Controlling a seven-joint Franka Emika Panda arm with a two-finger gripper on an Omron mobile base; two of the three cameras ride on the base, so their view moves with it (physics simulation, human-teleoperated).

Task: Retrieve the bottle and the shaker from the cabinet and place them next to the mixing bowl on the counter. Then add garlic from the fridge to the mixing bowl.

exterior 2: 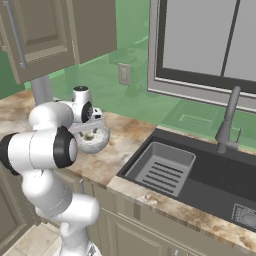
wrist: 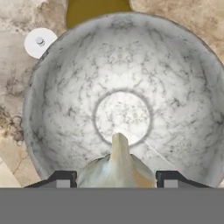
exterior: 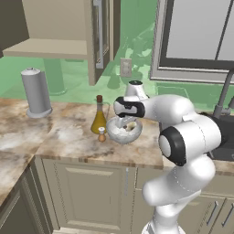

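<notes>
Kitchen: sink [exterior 2: 165, 172], marble counter [exterior: 68, 132], cabinets

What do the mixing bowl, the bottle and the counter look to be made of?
Mixing bowl: probably glazed stone or ceramic, pale grey-white with fine dark veining.
Bottle: looks like clear glass, since golden liquid shows through; its brown stopper could be cork.
Counter: appears polished marble, mottled brown and beige.

We see a tall grey cylinder [exterior: 35, 92] standing upright on the worktop's left side. A wall outlet [exterior: 125, 67] sits on the green backsplash. To the right lie a dark sink [exterior 2: 210, 176] with a ribbed grey insert [exterior 2: 162, 169], a grey faucet [exterior 2: 227, 122], and a window [exterior 2: 210, 42] above.
</notes>
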